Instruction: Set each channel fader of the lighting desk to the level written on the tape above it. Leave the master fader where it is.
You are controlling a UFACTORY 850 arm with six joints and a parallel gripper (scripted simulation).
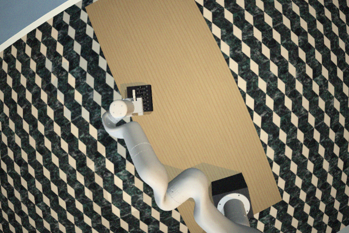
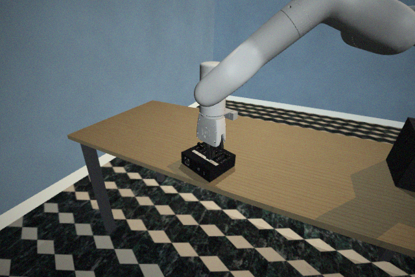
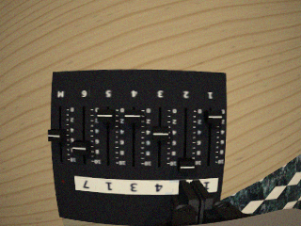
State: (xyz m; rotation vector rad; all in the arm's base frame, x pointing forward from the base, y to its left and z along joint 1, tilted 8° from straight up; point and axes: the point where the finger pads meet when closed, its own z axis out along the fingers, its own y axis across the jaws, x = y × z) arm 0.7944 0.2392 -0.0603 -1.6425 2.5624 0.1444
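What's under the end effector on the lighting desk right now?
The shut end effector sits over the tape strip, beside the channel 2 fader cap. It covers some of the tape's right part; 7, 1, 3, 4 stay readable, the channel 2 figure is hidden.

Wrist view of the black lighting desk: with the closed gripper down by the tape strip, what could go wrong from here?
1. The shut gripper hides part of the white tape strip, so a written level there cannot be checked.
2. The fader caps sit close together; pushing the lowest one could nudge its neighbour.
3. The small black lighting desk lies near the wooden table's edge and looks unfixed; a sideways push might slide it.
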